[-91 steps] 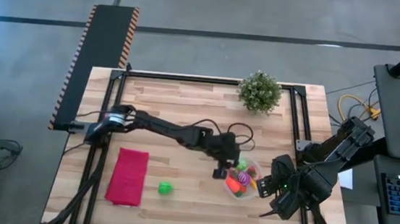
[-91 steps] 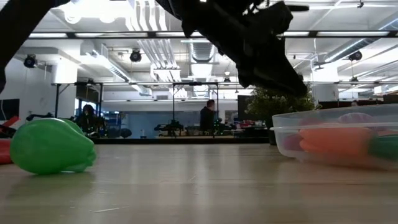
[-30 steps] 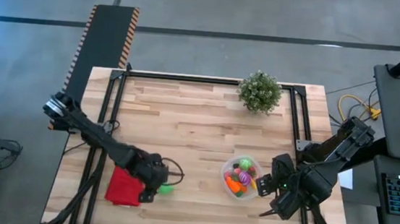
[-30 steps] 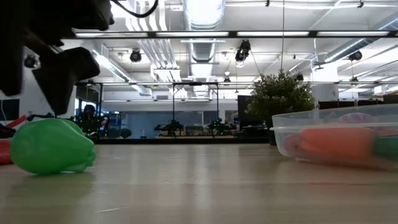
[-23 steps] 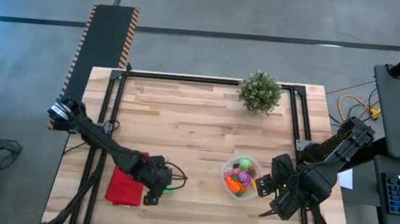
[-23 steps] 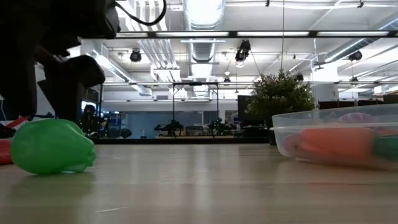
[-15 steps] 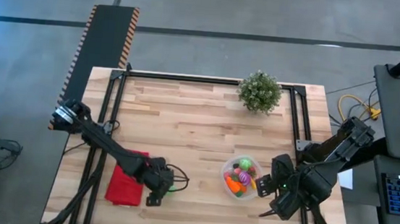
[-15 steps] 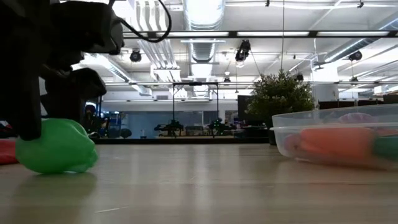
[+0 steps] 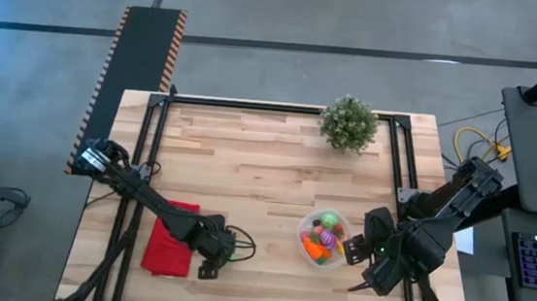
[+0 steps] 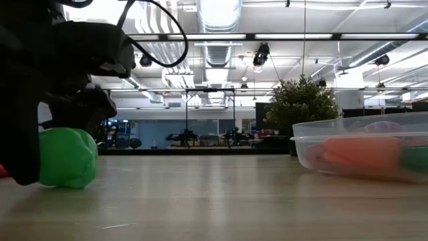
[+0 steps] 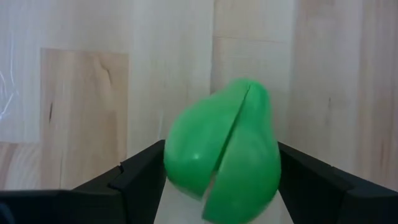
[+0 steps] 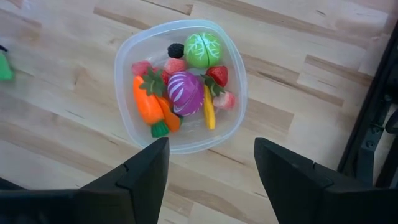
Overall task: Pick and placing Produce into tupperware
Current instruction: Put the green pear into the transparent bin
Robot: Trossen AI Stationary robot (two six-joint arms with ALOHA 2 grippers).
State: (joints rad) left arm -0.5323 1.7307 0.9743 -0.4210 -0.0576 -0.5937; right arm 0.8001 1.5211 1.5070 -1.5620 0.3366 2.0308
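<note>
Over by the front edge of the table (image 9: pixel 277 161), left of middle, the top-down camera shows the left gripper (image 9: pixel 217 259) sitting low right where the green toy piece is, though the piece itself is hidden under the arm there. A red cloth (image 9: pixel 168 249) lies just beside it toward the left edge. The clear container (image 9: pixel 325 239) sits nearer the right edge with colorful toy produce in it, and the right gripper (image 9: pixel 368 262) waits just beside it by the front right corner. A potted plant (image 9: pixel 349 122) is near the back edge.

From table height, the green toy piece (image 10: pixel 65 158) rests on the wood with the dark fingers (image 10: pixel 25 140) of the left gripper down on either side of it. The container (image 10: pixel 361 154) is well apart from it, orange shapes showing through its wall.

Left wrist camera: the green piece (image 11: pixel 222 151) lies between the spread fingers (image 11: pixel 134 183), which flank it on both sides; can't tell if they're actually touching it.

Right wrist camera: the right fingers (image 12: pixel 143 174) are spread and holding nothing, with the container (image 12: pixel 180 84) just ahead, holding a carrot (image 12: pixel 148 107), a purple cabbage-looking piece (image 12: pixel 185 93), a green piece (image 12: pixel 204 50), a red strawberry (image 12: pixel 217 75) and more.
</note>
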